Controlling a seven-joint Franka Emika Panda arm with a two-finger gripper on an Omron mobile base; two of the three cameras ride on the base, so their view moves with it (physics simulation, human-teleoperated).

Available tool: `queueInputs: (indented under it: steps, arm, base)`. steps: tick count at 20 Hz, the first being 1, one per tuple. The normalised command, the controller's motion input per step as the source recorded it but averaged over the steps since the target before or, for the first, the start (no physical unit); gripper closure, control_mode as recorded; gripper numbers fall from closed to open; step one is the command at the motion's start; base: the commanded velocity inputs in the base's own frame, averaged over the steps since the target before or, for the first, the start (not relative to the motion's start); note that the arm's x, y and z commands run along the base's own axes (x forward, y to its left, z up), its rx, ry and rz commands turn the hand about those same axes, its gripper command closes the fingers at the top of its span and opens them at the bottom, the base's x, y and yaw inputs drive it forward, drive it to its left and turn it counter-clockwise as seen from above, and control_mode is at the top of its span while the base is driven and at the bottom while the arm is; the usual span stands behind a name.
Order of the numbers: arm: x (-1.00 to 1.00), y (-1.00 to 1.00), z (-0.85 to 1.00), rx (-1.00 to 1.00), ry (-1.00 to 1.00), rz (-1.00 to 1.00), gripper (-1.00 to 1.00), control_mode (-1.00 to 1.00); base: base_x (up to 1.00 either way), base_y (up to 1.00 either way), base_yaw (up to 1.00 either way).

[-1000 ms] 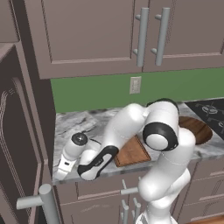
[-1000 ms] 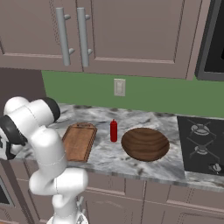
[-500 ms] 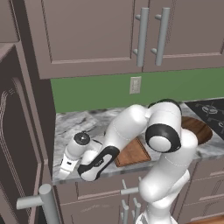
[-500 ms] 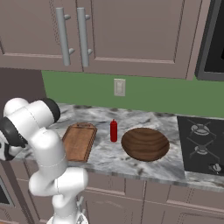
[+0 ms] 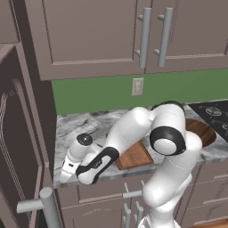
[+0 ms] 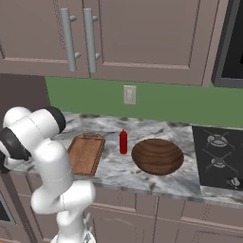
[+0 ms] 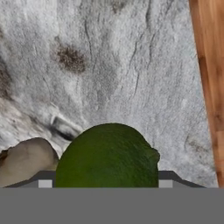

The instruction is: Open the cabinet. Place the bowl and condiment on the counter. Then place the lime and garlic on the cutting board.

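My gripper (image 7: 105, 183) is down at the left end of the counter (image 7: 109, 65), open, with a fingertip close on each side of the dark-green lime (image 7: 109, 155). The tan garlic (image 7: 24, 159) lies right beside the lime on the marble. The cutting board (image 7: 212, 65) has its edge a short way off. From the base, the hand (image 5: 73, 158) points down near the counter's left front corner, left of the cutting board (image 5: 136, 156) (image 6: 87, 152). The red condiment (image 6: 123, 141) and the wooden bowl (image 6: 157, 155) stand on the counter (image 6: 118, 171). The cabinet door (image 5: 18, 147) stands swung open at the left.
The open door's grey bar handle (image 5: 42, 205) juts out low beside the arm. Wall cabinets (image 6: 76, 38) hang overhead. A black stove (image 6: 218, 152) ends the counter at the right, and a wall outlet (image 6: 129, 94) sits on the green backsplash.
The hand has shifted slightly to the right over the counter's left end. Bowl, bottle and board have not moved.
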Motion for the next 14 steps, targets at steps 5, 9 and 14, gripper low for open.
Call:
queueInputs:
  steps: [5, 9, 14]
  arm:
    - [0.00, -0.07, 0.02, -0.01, 0.02, 0.00, 1.00, -1.00]
    - [0.00, -0.10, 0.25, -0.04, 0.00, 0.00, 1.00, -1.00]
    - [-0.03, -0.06, 0.31, -0.04, 0.00, -0.02, 1.00, -1.00]
  base:
    - [0.00, 0.00, 0.00]
    - [0.00, 0.00, 0.00]
    - [0.00, 0.00, 0.00]
